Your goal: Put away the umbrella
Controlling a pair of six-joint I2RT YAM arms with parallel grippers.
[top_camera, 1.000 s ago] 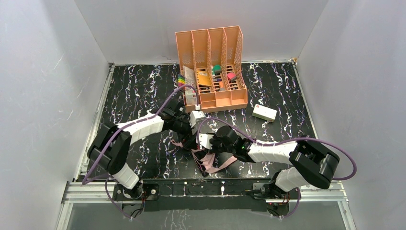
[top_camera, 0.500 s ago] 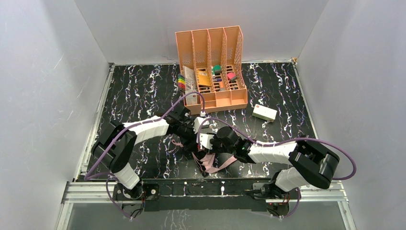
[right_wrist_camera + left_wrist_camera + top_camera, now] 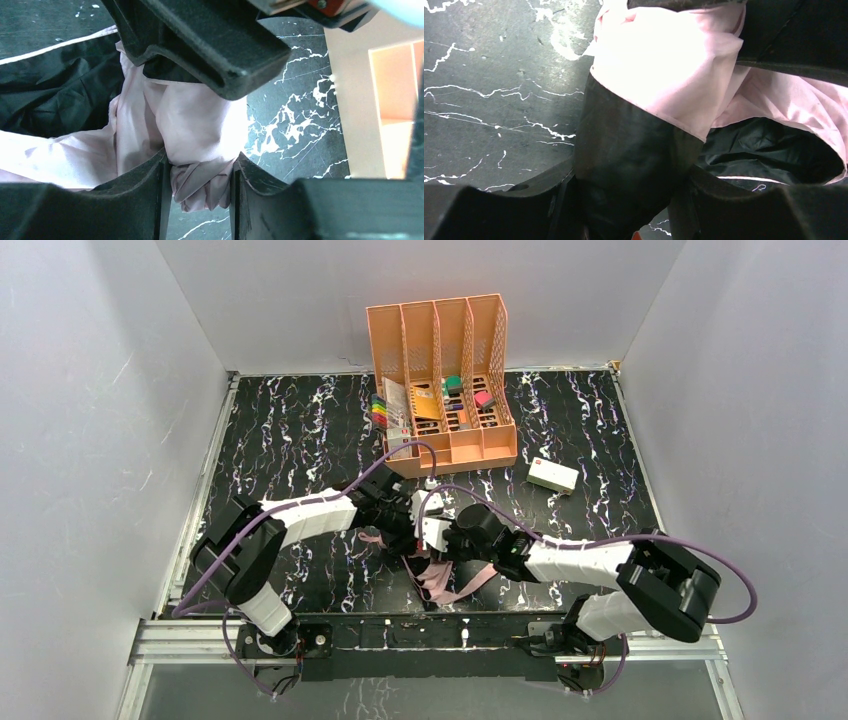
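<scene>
Left claw (image 3: 623, 192) and right claw (image 3: 200, 185) pinch crumpled pink-black umbrella (image 3: 664, 65) (thin cloth).

The table (image 3: 290, 430) is showing a black top with white veins like marble, and it is filling the middle of the top view. An orange organiser (image 3: 440, 340) is standing on it at the upper centre, close to the back edge. Some small coloured things (image 3: 379, 412) are lying just beside the organiser's left side; what they are, I cannot tell. A small white box (image 3: 553, 475) is lying right of centre, apart from the organiser. At the lower centre the umbrella (image 3: 440, 585) is resting partly on the table, its pink cloth and strap spreading over the black top near the front edge.
</scene>
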